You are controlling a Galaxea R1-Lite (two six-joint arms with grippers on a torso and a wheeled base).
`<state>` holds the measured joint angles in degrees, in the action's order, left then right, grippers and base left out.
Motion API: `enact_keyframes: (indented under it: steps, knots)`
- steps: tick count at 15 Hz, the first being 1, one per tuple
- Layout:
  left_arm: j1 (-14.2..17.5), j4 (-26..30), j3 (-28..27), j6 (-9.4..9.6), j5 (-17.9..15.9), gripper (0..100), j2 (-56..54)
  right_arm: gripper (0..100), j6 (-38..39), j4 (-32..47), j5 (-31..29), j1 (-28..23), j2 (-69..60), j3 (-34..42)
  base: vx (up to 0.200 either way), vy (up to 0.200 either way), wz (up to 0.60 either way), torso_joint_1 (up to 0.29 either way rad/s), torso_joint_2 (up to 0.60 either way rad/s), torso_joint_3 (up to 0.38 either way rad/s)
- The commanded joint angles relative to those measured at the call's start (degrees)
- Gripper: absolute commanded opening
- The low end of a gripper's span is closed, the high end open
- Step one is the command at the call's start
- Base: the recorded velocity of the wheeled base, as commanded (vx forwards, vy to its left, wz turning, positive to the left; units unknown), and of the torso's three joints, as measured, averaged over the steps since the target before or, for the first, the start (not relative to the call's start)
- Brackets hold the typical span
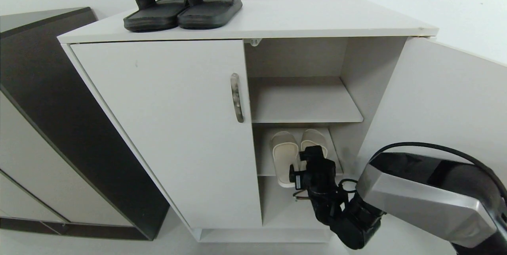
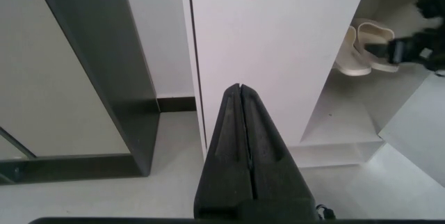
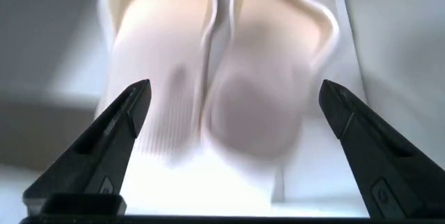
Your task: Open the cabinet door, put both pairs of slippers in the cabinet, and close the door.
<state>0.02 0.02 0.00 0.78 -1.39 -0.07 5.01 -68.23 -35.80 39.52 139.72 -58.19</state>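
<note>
The white cabinet point(image 1: 158, 128) has its right door point(image 1: 443, 100) swung open and its left door shut. A pair of cream slippers point(image 1: 295, 152) lies on the middle shelf inside; in the right wrist view the cream slippers point(image 3: 222, 92) sit side by side just beyond my fingers. My right gripper point(image 1: 313, 156) is at the shelf's front edge, open point(image 3: 233, 133), with nothing held. A pair of black slippers point(image 1: 184, 3) rests on the cabinet top at the left. My left gripper point(image 2: 240, 95) is shut and empty, low in front of the shut left door.
A dark grey and white cabinet point(image 1: 47, 128) stands close on the left. The upper shelf point(image 1: 305, 102) and the bottom compartment point(image 1: 285, 207) hold nothing. A metal handle point(image 1: 236, 97) is on the left door. The floor in front is bare.
</note>
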Motion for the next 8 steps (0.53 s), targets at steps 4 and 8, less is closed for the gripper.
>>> enact_keyframes:
  steps: [4, 8]
  knots:
    - [0.06, 0.06, 0.00, 0.01, -0.02, 0, 0.07, 100, 0.18, -15.97, 0.03, 6.88, -6.03, 19.69, -0.050, 0.000, 0.00, 0.002, 0.00, 0.001]
    - [-0.02, 0.06, 0.00, -0.08, -0.02, 0, 0.07, 100, 0.09, -16.06, 0.03, 8.64, -6.21, 19.69, -0.200, 0.000, 0.00, 0.005, 0.00, -0.001]
